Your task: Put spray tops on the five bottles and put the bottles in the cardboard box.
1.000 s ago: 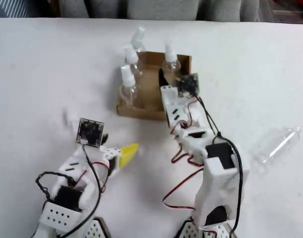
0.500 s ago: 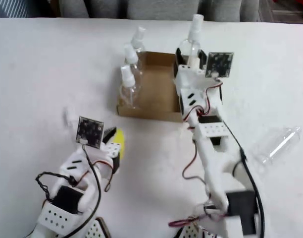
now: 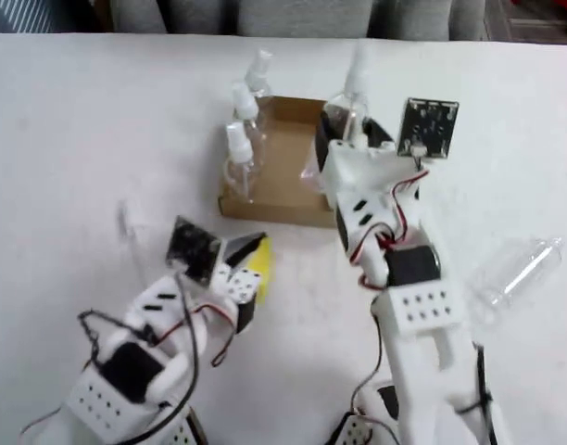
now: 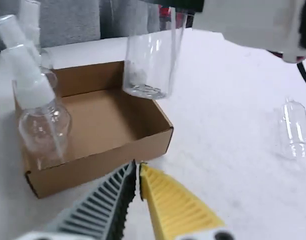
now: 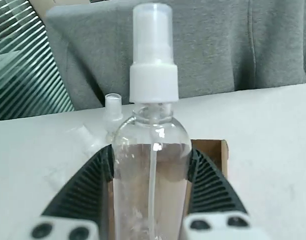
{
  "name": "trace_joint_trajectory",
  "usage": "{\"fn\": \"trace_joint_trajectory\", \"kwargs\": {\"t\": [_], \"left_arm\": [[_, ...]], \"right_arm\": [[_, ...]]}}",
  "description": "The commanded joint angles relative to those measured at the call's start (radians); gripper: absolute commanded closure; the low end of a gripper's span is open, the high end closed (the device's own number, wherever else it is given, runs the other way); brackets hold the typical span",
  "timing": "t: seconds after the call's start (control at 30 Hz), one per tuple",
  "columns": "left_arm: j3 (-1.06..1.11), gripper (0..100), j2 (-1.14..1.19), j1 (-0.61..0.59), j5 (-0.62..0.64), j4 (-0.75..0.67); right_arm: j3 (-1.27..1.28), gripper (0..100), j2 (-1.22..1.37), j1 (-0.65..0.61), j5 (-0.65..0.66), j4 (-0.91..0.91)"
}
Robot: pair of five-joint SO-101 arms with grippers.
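Raised spray bottle (image 5: 152, 165) from cardboard box (image 3: 265, 206); hung upright above its right side, clamped within right gripper (image 5: 150, 162).

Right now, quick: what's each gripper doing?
Left gripper: jaws shut, empty.
Right gripper: jaws shut on the clear plastic bottle with white spray top.
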Motion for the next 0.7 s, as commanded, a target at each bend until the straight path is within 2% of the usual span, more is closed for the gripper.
{"fn": "trace_joint_trajectory", "kwargs": {"t": [0.0, 0.1, 0.23, 0.4, 0.57, 0.67], "left_arm": [[-0.163, 98, 0.234, 0.079, 0.012, -0.063], [-0.232, 98, 0.354, 0.143, 0.012, -0.091], [-0.242, 98, 0.386, 0.202, 0.012, -0.13], [-0.221, 98, 0.395, 0.214, 0.012, -0.152], [-0.157, 98, 0.395, 0.214, 0.012, -0.255], [-0.153, 98, 0.395, 0.213, 0.012, -0.252]], "right_arm": [[-0.008, 98.2, -0.114, -0.033, -0.035, 0.087], [0.006, 98.2, -0.179, -0.059, -0.041, 0.163], [0.097, 98.2, -0.274, -0.097, -0.041, 0.194], [0.233, 98.2, -0.455, -0.107, -0.041, 0.194], [0.319, 98.2, -0.619, -0.097, -0.034, 0.214], [0.333, 98.2, -0.657, -0.097, -0.034, 0.26]]}}
